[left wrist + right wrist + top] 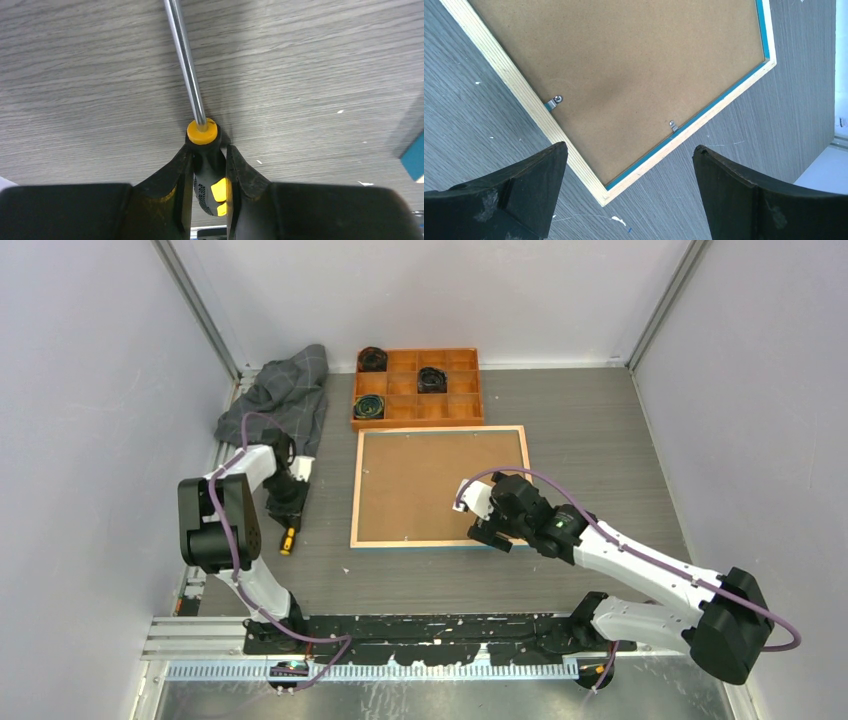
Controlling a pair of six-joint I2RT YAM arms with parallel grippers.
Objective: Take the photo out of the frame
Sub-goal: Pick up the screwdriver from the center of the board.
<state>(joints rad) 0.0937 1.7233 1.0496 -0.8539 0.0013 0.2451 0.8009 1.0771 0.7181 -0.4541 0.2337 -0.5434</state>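
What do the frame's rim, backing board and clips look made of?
Frame rim: pale bare wood, grain lines showing. Backing board: matte brown, finely speckled, probably fibreboard. Clips: shiny silver, likely metal.

No text, label or number is legible anywhere.

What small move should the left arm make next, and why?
Probably lift the screwdriver a little off the table. The left gripper seems shut on its handle, while the frame lies face down, and its backing board is held in by small metal clips that likely need prying.
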